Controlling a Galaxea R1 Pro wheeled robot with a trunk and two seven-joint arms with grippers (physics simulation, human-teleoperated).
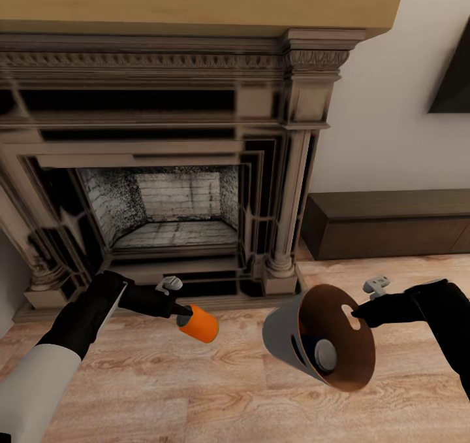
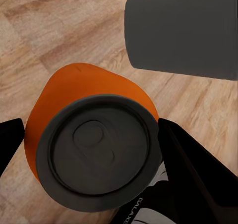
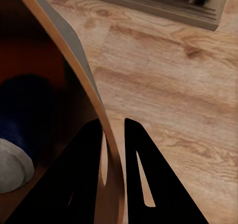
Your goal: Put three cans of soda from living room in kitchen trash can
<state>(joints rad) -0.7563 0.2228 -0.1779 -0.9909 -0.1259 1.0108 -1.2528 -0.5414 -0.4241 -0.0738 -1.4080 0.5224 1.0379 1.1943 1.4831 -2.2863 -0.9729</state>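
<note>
My left gripper (image 1: 188, 314) is shut on an orange can of soda (image 1: 199, 323), held above the wood floor in front of the fireplace. In the left wrist view the can's dark grey top (image 2: 99, 149) sits between the two black fingers (image 2: 188, 164). My right gripper (image 1: 356, 312) is shut on the rim of the grey tash can (image 1: 284, 335), which hangs tilted with its coppery mouth toward me. A dark blue can of soda (image 1: 320, 353) lies inside it. The right wrist view has the fingers (image 3: 144, 174) straddling the rim (image 3: 94, 100), with the blue can (image 3: 20, 120) deep inside.
A brick and stone fireplace (image 1: 176, 168) stands straight ahead. A low dark wood bench (image 1: 391, 224) runs along the wall at the right, under a wall television's corner (image 1: 454, 83). Light wood plank floor (image 1: 196, 397) lies below both arms.
</note>
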